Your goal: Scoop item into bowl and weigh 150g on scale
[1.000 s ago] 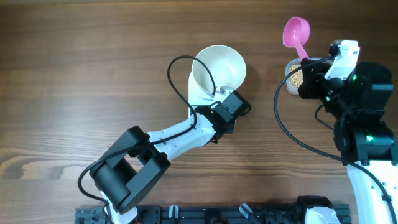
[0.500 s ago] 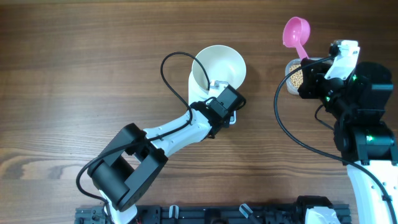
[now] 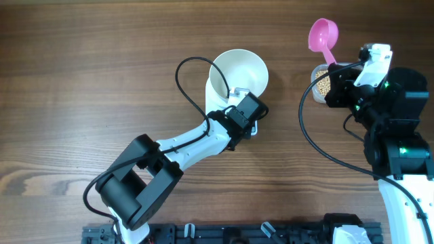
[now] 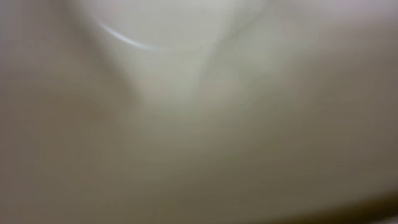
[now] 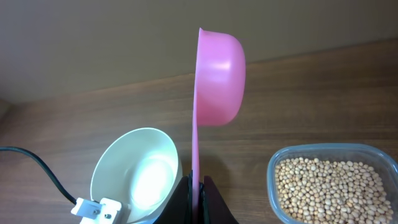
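Note:
The white bowl (image 3: 239, 68) stands at the table's middle back and shows empty in the right wrist view (image 5: 134, 177). My left gripper (image 3: 239, 102) sits against the bowl's near wall. Its own view is filled by blurred white, so its fingers are hidden. My right gripper (image 5: 199, 186) is shut on the handle of a pink scoop (image 5: 217, 78), held on edge and empty above the table (image 3: 324, 34). The beans (image 5: 329, 186) fill a clear tub (image 3: 323, 83) just below that gripper. The scale shows under the bowl, partly hidden by the left gripper.
Black cables loop from both arms, one beside the bowl (image 3: 186, 85) and one left of the right arm (image 3: 305, 129). Bare wood table (image 3: 88, 81) spreads to the left and between the bowl and the tub.
The left gripper shifted a little left and closer against the bowl, then stayed still. The right arm, scoop, bowl and tub have not moved.

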{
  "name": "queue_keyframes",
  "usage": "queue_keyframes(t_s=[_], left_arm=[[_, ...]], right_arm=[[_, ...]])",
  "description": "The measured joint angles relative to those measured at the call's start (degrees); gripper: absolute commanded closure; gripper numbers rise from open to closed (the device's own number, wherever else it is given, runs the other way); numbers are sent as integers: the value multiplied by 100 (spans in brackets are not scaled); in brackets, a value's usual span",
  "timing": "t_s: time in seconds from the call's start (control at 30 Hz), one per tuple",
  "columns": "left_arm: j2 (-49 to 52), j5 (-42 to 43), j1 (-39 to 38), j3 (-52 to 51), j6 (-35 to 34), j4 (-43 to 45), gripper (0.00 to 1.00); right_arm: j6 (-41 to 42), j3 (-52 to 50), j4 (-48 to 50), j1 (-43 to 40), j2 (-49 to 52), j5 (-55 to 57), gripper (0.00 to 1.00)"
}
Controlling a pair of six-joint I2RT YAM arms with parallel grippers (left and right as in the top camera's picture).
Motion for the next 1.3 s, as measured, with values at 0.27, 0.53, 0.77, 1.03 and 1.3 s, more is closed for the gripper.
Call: queue_keyframes(t_s=[0.27,0.53,0.77,1.03,1.3], left_arm=[[39,79,0,0,0,63,96],[55,81,0,35,0,4,96],[107,81,0,127,-2,-155,96],[107,155,0,140,-2,-192,96],[107,273,7,151,-7,-221,96]], right_arm=[[0,0,0,0,0,-2,96],[0,0,0,0,0,-2,96],[0,0,0,0,0,-2,96],[0,0,-2,0,0,-2,96],[0,0,0,0,0,-2,96]])
